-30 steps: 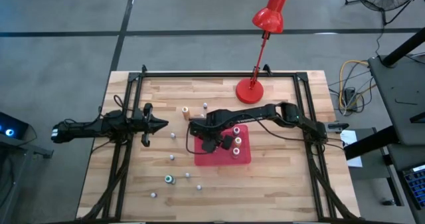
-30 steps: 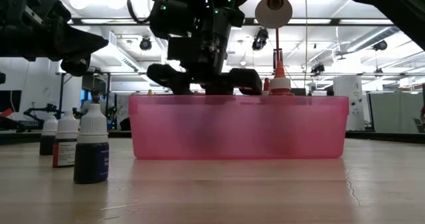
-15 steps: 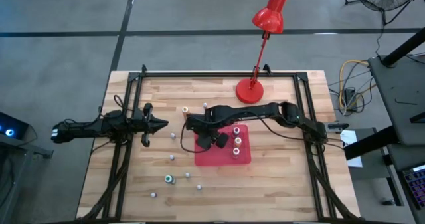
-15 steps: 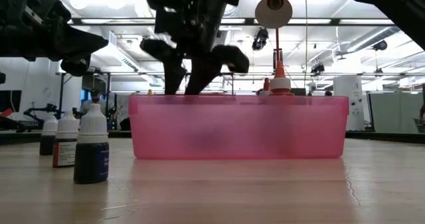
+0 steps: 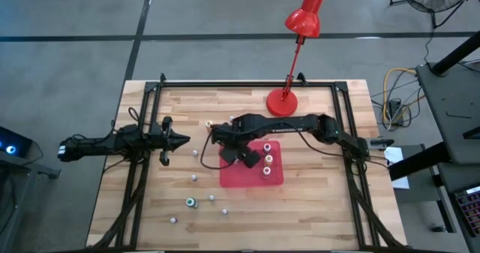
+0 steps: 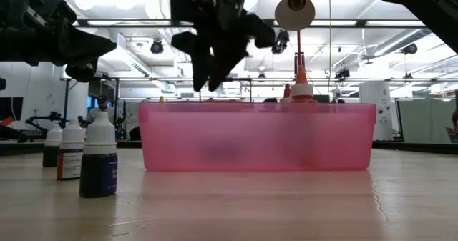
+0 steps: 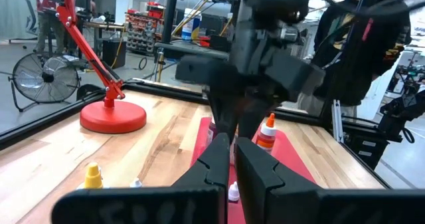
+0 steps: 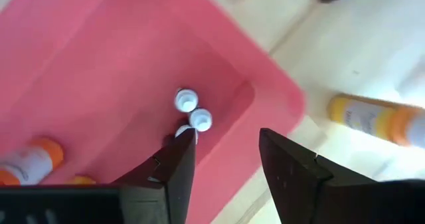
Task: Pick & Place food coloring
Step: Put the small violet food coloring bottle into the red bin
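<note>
Food coloring bottles stand in the red tray: three white-capped ones in the high view. The right wrist view shows tiny white caps and an orange bottle on the tray floor. More small bottles stand loose on the wood left of the tray. My right gripper hangs open above the tray's left part, pointing steeply down, with nothing between its fingers. My left gripper waits shut at the table's left, held level.
A red desk lamp stands on its base behind the tray. A yellow-orange bottle is on the wood just outside the tray's rim. Three dark bottles stand near the low camera. A black frame borders the table.
My right gripper has risen out of the red tray to well above its rim and has rolled about its own axis. Its fingers carry nothing. The bottles in the tray have stayed in place.
</note>
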`<control>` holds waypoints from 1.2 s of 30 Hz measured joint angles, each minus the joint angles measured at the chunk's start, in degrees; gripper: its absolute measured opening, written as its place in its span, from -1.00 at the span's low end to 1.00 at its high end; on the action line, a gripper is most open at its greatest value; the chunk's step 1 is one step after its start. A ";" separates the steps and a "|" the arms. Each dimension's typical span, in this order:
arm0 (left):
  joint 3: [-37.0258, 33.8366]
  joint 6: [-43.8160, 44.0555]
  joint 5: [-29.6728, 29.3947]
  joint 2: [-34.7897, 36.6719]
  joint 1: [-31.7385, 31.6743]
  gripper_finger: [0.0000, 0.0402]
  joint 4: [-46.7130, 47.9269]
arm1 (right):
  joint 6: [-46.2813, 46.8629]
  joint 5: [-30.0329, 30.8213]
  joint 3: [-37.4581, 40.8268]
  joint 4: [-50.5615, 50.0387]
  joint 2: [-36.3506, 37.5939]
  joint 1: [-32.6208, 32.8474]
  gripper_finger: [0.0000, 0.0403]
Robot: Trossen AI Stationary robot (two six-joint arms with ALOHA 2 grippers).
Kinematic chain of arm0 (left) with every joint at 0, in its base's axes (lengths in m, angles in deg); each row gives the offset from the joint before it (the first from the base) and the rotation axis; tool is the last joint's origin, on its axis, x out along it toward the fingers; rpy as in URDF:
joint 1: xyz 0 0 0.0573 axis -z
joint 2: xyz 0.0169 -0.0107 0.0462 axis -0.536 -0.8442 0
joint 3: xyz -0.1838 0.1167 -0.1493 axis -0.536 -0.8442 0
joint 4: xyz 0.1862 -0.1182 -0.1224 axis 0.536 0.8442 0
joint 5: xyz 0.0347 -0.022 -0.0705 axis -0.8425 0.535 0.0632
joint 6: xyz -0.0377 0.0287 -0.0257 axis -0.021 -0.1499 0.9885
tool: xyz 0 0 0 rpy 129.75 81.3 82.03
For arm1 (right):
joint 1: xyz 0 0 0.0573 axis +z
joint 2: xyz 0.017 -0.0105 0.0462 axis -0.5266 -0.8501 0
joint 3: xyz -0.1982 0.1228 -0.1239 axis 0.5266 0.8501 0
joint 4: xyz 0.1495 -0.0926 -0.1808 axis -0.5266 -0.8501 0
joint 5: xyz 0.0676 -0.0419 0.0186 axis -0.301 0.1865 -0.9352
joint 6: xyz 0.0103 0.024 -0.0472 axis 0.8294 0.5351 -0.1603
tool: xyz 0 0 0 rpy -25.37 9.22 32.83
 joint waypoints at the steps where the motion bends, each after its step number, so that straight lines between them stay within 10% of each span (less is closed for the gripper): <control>1: 0.00 0.00 -0.02 -0.01 -0.02 -1.00 0.00 | 1.46 0.59 -0.76 -0.03 0.02 -0.08 -0.22; 13: 0.00 0.00 0.00 -0.01 0.00 -1.00 0.00 | 19.83 9.92 -5.94 1.33 1.49 -3.56 -0.23; 36: 0.00 0.00 -0.01 -0.01 -0.01 -1.00 0.00 | 38.49 6.97 -5.79 3.57 1.36 -16.61 -0.23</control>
